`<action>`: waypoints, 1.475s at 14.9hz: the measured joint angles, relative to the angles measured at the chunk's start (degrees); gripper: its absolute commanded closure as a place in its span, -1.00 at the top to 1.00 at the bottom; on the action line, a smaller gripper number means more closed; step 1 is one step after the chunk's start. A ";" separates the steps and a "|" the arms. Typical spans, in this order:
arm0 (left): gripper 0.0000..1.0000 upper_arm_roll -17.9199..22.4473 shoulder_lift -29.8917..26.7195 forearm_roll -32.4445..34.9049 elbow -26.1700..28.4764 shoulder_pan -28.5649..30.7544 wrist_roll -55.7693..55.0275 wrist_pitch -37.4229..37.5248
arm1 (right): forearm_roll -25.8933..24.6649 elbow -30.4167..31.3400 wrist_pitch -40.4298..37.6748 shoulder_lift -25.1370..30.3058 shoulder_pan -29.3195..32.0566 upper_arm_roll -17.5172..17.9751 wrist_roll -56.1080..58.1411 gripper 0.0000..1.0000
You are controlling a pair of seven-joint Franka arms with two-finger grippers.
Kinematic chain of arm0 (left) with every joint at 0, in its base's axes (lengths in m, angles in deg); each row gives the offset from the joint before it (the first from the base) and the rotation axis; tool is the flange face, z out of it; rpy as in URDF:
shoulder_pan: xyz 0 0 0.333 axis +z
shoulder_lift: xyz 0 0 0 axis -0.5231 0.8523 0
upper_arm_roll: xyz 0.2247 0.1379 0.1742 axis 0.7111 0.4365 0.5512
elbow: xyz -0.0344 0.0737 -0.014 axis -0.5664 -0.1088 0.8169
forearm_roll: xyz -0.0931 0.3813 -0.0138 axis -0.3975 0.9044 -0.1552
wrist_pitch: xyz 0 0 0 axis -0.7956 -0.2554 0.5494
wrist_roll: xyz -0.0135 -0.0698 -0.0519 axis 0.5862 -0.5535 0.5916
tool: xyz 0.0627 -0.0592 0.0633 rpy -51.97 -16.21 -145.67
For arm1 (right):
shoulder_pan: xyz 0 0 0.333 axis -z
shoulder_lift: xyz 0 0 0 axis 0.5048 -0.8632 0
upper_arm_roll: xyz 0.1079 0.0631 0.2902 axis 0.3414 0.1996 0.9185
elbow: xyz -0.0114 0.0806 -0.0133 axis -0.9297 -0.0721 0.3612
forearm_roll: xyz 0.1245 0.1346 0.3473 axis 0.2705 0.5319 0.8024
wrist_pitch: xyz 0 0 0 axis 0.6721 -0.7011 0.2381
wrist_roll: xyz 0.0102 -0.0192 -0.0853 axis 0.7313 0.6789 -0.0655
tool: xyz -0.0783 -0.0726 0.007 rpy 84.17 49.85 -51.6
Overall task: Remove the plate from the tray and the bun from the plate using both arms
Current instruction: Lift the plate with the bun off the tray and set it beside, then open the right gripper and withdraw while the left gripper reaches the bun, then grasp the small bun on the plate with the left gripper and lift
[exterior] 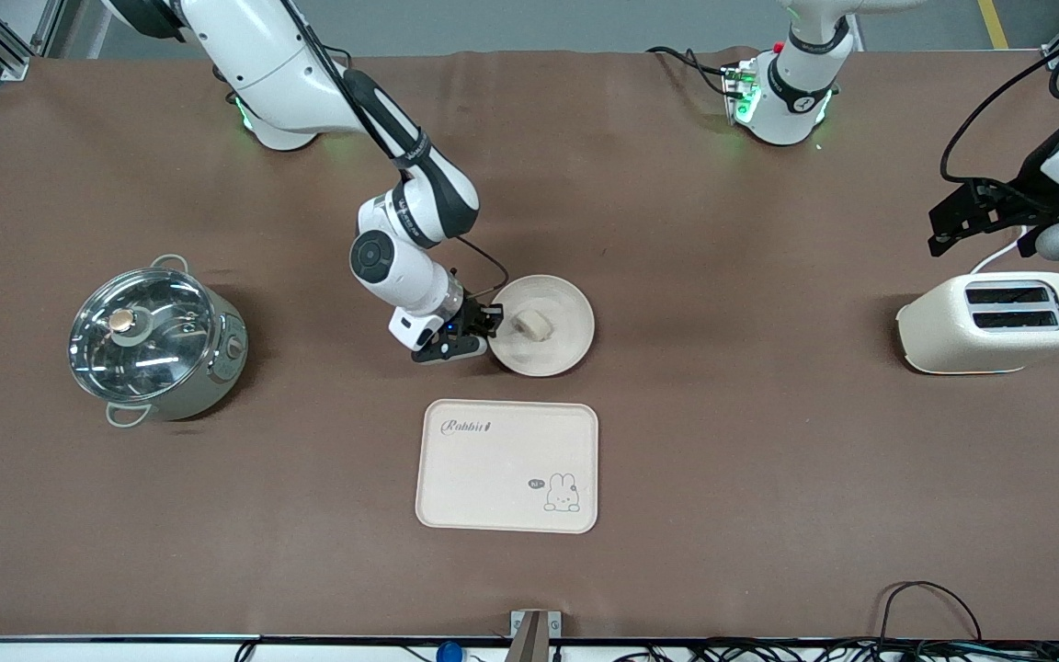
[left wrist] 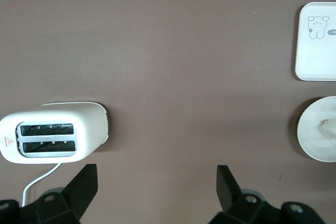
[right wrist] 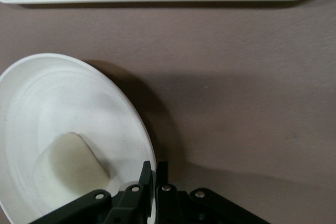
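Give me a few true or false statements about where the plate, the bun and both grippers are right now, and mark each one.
1. The bun lies on the plate. True.
2. The plate sits on the tray. False: it is on the table, farther from the front camera than the tray.
3. The right gripper is shut on the plate's rim. True.
4. The left gripper holds the bun. False: it is open and empty, over the toaster.
5. The pot has no lid. False: a glass lid covers it.
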 measured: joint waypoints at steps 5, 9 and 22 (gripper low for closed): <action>1.00 -0.03 0.01 -0.02 0.06 -0.04 -0.18 1.26 | 0.00 -0.89 -6.47 2.82 1.44 -3.14 0.98 1.00; 1.00 -4.27 0.43 -1.30 0.27 -1.96 -9.56 1.70 | -0.57 -2.96 -18.16 11.42 3.14 -8.99 1.49 1.00; 1.00 -13.58 35.10 8.58 1.61 -25.17 -56.04 -35.68 | -25.07 -10.59 -55.42 37.08 19.63 -15.06 6.29 1.00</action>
